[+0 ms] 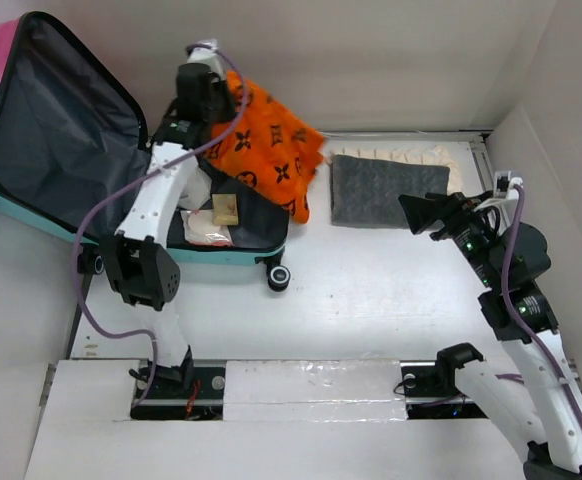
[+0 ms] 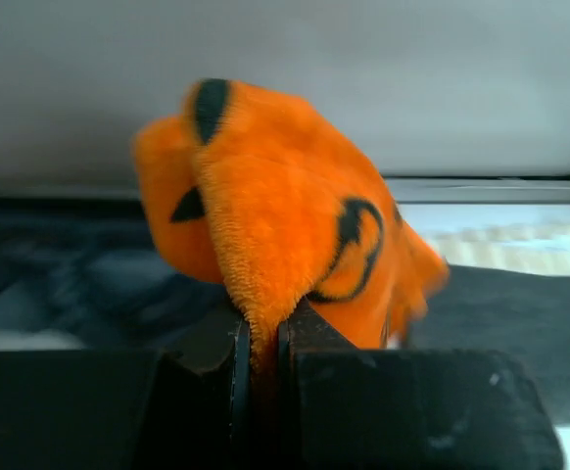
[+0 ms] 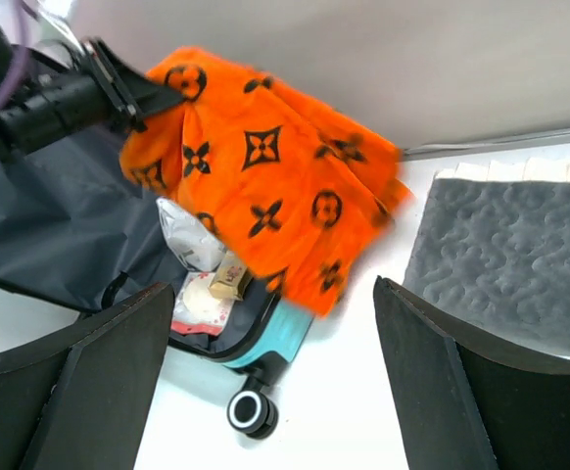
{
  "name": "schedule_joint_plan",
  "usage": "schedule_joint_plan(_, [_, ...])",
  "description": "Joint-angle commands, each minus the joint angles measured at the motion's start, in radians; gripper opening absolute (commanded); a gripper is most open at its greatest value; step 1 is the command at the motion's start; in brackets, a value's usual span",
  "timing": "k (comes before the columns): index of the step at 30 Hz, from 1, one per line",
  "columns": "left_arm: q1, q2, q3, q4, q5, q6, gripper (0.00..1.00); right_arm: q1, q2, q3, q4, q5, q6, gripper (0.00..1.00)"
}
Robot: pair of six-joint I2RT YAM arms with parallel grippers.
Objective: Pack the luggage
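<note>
you're on the orange blanket [image 1: 271,155]. it has to end up wholly inside the luggage [image 1: 56,130], which lies open at the far left corner of the table [image 1: 371,290] with its lid propped up toward the left edge. the cloth hangs from one pinched fold above the far side of the base. a strip of it hangs just past the luggage's right rim, above the table.

carry the fold left, toward the lid, before you lower it. that way the trailing part should swing over the rim and in, rather than bunch outside. go down slowly: the small packets [image 1: 219,220] in the near part of the base lie right by the cloth's edge and would likely shift if it sweeps across them. plush cloth like this will probably slump, so plan a second tuck for the corner nearest the grey mat [image 1: 386,190].

your left gripper [image 2: 262,338] is closed tight, with a ridge of the blanket clamped between its jaws. the wrist view shows the cloth rising straight out of the pinch. your right gripper [image 1: 421,213] is spread wide near the table's right edge, by the mat's near right corner, and holds nothing.
</note>
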Motion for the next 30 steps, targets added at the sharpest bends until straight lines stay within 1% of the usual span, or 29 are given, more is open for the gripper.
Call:
schedule_joint_plan(1, [0.132, 0.009, -0.002, -0.098, 0.034, -0.003, 0.00, 0.008, 0.007, -0.002, 0.041, -0.030, 0.009, 0.88])
schedule_joint_plan(2, [0.169, -0.006, -0.069, -0.084, 0.057, -0.003, 0.00, 0.008, 0.007, -0.002, 0.041, -0.030, 0.009, 0.88])
schedule_joint_plan(3, [0.206, -0.007, -0.099, -0.084, 0.057, -0.021, 0.00, 0.008, 0.007, -0.014, 0.041, -0.039, 0.009, 0.88])
schedule_joint_plan(4, [0.271, -0.007, -0.125, -0.084, 0.069, -0.032, 0.00, 0.008, 0.016, -0.014, 0.041, -0.054, 0.009, 0.88])
schedule_joint_plan(7, [0.364, -0.007, -0.225, -0.075, 0.079, -0.041, 0.00, 0.008, 0.027, -0.023, 0.050, -0.063, 0.009, 0.88])
schedule_joint_plan(9, [0.390, -0.019, -0.300, -0.063, 0.033, -0.061, 0.00, 0.008, 0.027, -0.024, 0.060, -0.073, 0.009, 0.88])
schedule_joint_plan(11, [0.413, -0.063, -0.343, -0.049, -0.022, -0.092, 0.00, 0.008, 0.038, -0.033, 0.060, -0.073, 0.009, 0.88])
schedule_joint_plan(15, [0.436, -0.106, -0.371, -0.041, -0.127, -0.125, 0.00, 0.008, 0.048, -0.043, 0.071, -0.073, 0.009, 0.88])
schedule_joint_plan(16, [0.436, -0.106, -0.371, -0.055, -0.150, -0.126, 0.09, 0.008, 0.048, -0.043, 0.071, -0.082, 0.009, 0.88])
schedule_joint_plan(17, [0.436, -0.106, -0.361, -0.064, -0.170, -0.126, 0.26, 0.008, 0.048, -0.043, 0.071, -0.082, 0.009, 0.88])
schedule_joint_plan(18, [0.436, -0.106, -0.349, -0.073, -0.170, -0.136, 0.46, 0.008, 0.048, -0.053, 0.071, -0.082, 0.009, 0.88])
schedule_joint_plan(19, [0.436, -0.121, -0.349, -0.074, -0.170, -0.136, 0.64, 0.008, 0.048, -0.053, 0.071, -0.082, 0.009, 0.89])
schedule_joint_plan(20, [0.436, -0.137, -0.361, -0.074, -0.152, -0.152, 0.75, 0.008, 0.048, -0.053, 0.071, -0.082, -0.001, 0.89])
schedule_joint_plan(21, [0.398, -0.189, -0.378, -0.051, -0.152, -0.152, 0.87, 0.008, 0.048, -0.053, 0.071, -0.073, -0.001, 0.89])
schedule_joint_plan(23, [0.342, -0.247, -0.389, -0.008, -0.182, -0.152, 0.92, 0.008, 0.048, -0.062, 0.071, -0.073, -0.001, 0.89])
schedule_joint_plan(24, [0.299, -0.272, -0.378, -0.008, -0.249, -0.140, 0.93, 0.008, 0.048, -0.062, 0.071, -0.062, -0.001, 0.89])
schedule_joint_plan(25, [0.196, -0.307, -0.340, -0.008, -0.332, -0.112, 0.95, 0.008, 0.048, -0.062, 0.071, -0.062, -0.001, 0.89])
schedule_joint_plan(27, [0.067, -0.318, -0.303, -0.008, -0.397, -0.086, 0.97, 0.008, 0.039, -0.062, 0.071, -0.053, -0.001, 0.83])
schedule_joint_plan(28, [-0.072, -0.318, -0.289, 0.005, -0.409, -0.071, 0.97, 0.008, 0.039, -0.062, 0.071, -0.042, -0.001, 0.77])
schedule_joint_plan(29, [-0.141, -0.298, -0.274, 0.005, -0.421, -0.060, 0.95, 0.008, 0.018, -0.062, 0.071, -0.042, -0.001, 0.58])
schedule_joint_plan(30, [-0.207, -0.274, -0.257, 0.005, -0.437, -0.060, 0.95, 0.008, 0.009, -0.062, 0.071, -0.027, -0.001, 0.42])
